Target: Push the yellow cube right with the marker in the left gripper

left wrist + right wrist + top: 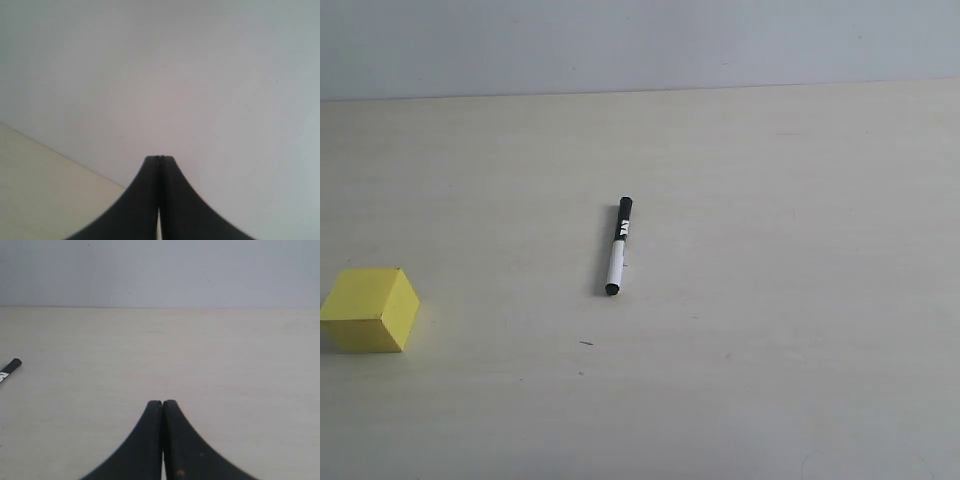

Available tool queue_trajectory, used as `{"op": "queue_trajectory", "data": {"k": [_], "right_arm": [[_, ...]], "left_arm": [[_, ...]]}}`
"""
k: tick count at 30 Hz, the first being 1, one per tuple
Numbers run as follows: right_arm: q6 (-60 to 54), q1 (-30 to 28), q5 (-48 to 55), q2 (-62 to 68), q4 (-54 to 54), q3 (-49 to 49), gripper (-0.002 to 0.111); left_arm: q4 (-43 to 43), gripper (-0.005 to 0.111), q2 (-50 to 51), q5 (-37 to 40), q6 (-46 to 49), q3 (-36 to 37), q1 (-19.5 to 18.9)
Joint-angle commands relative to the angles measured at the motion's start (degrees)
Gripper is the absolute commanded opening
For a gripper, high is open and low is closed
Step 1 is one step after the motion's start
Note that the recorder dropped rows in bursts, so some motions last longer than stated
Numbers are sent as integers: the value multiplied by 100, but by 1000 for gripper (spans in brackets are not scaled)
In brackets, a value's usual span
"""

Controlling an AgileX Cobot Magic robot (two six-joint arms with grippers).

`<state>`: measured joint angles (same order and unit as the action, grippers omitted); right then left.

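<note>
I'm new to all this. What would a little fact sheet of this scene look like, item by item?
marker: lying loose on the table, near its middle
yellow cube: on the table, left of the marker, apart from it
left gripper: jaws shut, empty
right gripper: jaws shut, empty
progress: marker not yet picked up

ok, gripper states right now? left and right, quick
Left gripper: closed, holding nothing; the marker lies loose on the table.
Right gripper: closed, empty.
</note>
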<state>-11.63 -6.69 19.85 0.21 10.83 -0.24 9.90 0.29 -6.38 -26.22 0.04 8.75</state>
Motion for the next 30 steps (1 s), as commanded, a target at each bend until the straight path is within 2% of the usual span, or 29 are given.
{"op": "queue_trajectory", "data": {"k": [1,4,11,17,23,26,30], "right_arm": [[-6,-34,-8,-21,17,24,0],[-6,-34,-5,-21,17,24,0],[-6,-34,-5,-21,17,24,0],[-6,-34,-5,-21,17,24,0],[-6,-34,-5,-21,17,24,0],[-6,-34,-5,-21,17,24,0],[-6,-34,-5,-21,17,24,0]], "left_arm": [[149,0,-29,-562,-84,-4,-14],[149,0,-29,-628,-160,-65,-14],[123,0,-20,-367,-94,-857,-14],[81,0,669,42,271,-1727,-14],[81,0,2012,153,658,-2341,-14],[81,0,2908,803,1092,-2855,-14],[163,0,4464,2039,1256,-3430,12]]}}
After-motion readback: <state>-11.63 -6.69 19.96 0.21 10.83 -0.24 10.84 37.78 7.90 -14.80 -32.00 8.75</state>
